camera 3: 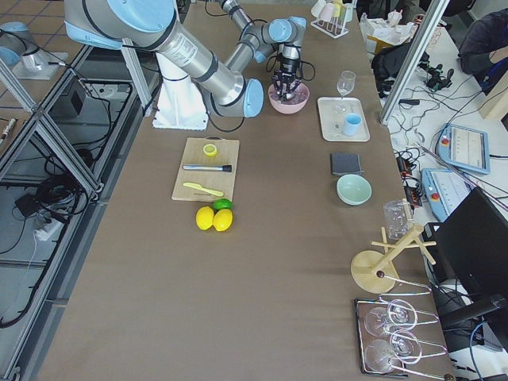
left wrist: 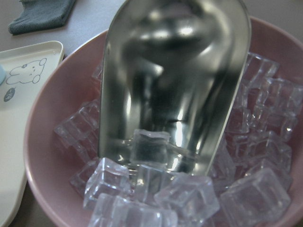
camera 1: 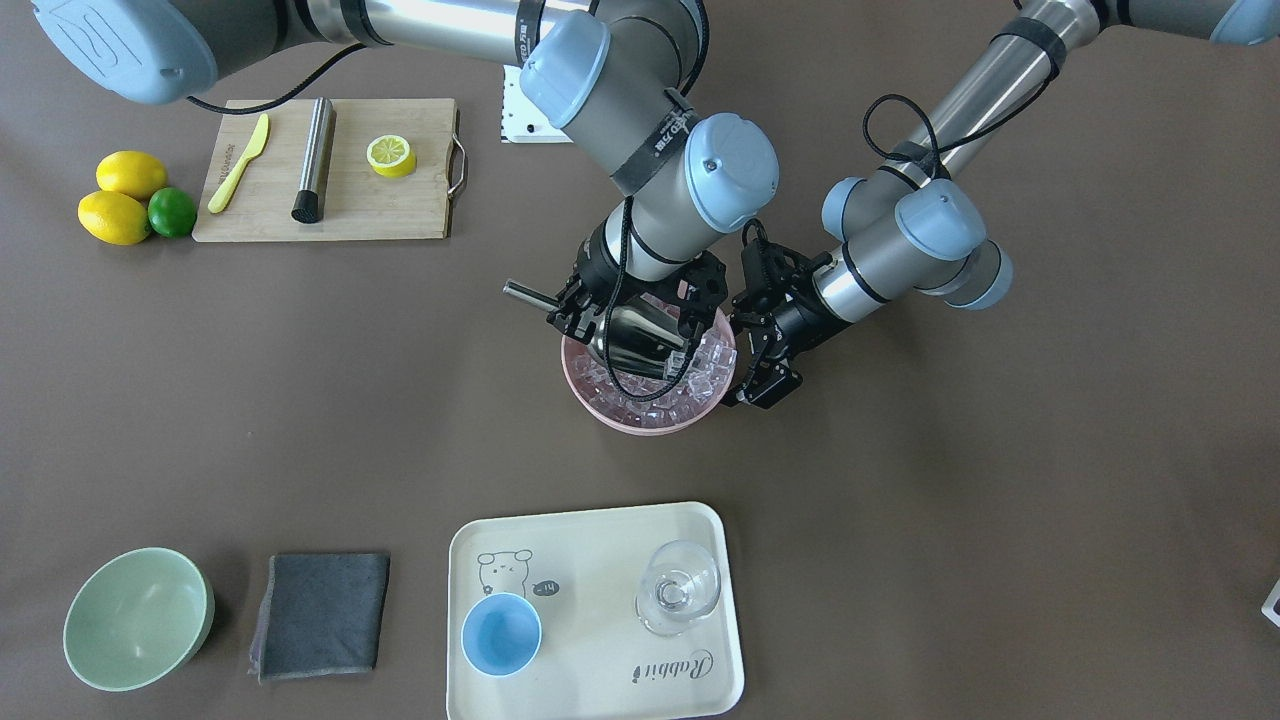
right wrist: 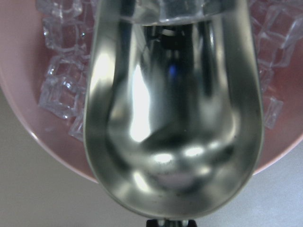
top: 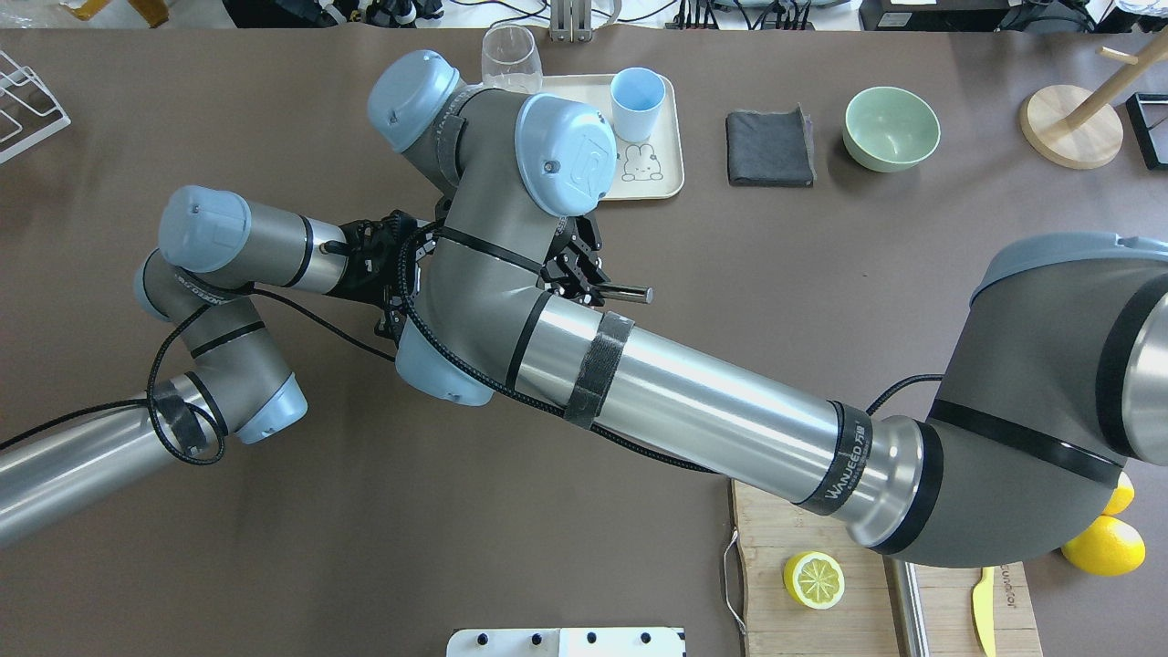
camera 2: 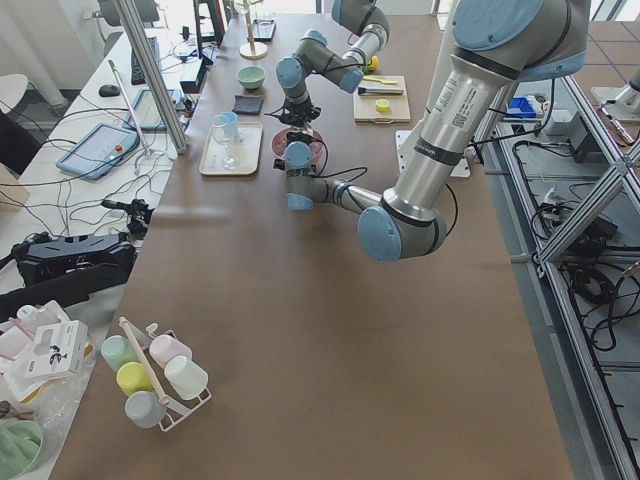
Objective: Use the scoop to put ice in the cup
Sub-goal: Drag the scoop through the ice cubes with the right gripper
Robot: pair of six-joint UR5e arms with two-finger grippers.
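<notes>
In pink bowl [camera 1: 650, 420], shiny scoop [camera 1: 640, 345], lip under clear ice [left wrist: 189, 195], held in R pincer [camera 1: 590, 318]; L pincer [camera 1: 762, 385] state unclear.

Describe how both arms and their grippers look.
The left arm and right arm are silver and grey tubes with pale blue joint caps. Black cables run along them under black straps; the right has a white-lettered black band. The left gripper and right gripper are black.
</notes>
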